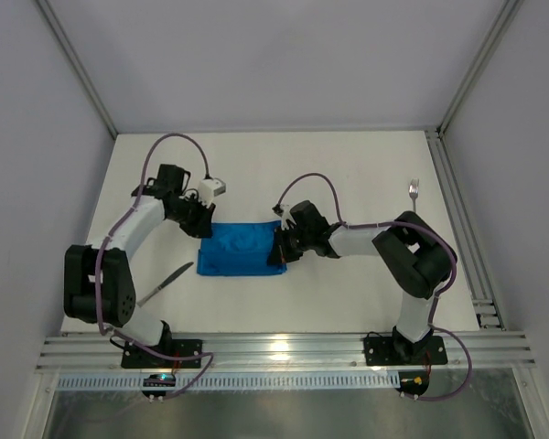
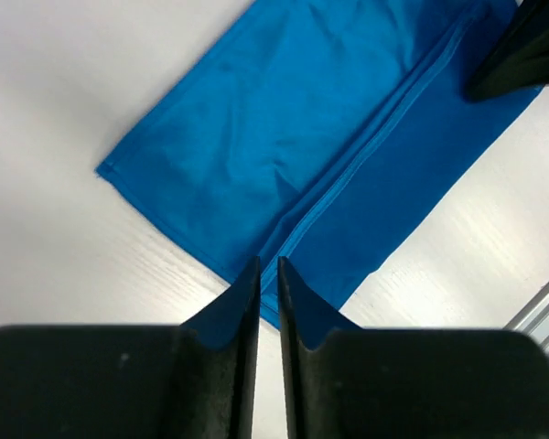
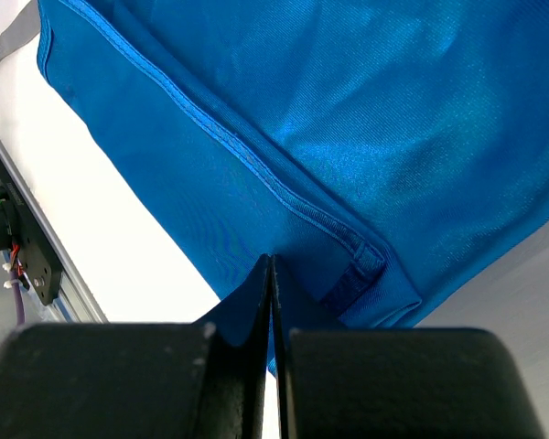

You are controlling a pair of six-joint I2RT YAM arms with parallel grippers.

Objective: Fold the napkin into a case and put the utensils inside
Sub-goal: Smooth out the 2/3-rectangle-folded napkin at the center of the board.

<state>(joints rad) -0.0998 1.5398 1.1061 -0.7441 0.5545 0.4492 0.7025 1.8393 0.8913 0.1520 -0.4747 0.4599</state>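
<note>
Nearest the arms' bases, the knife [image 1: 165, 283] lies slantwise on the matte white table [image 1: 348, 165], slim and dark grey, just left of the cloth. Past it, mid-table, sits the napkin [image 1: 242, 249]: thin, bright blue, faintly shiny, folded into a layered oblong with soft creases and a raised stitched hem [image 3: 256, 174] running along its length. The right gripper [image 3: 271, 260] meets its right end, black wedge-shaped fingers pressed flat together at the cloth's edge; whether fabric is caught between them I cannot tell. The left gripper [image 2: 267, 263] hangs at the left end, its tapered fingers a thin slit apart over the napkin's border. Farthest off, the small silver fork [image 1: 414, 194] lies near the right-hand metal rail [image 1: 457, 219], well apart from the napkin.
</note>
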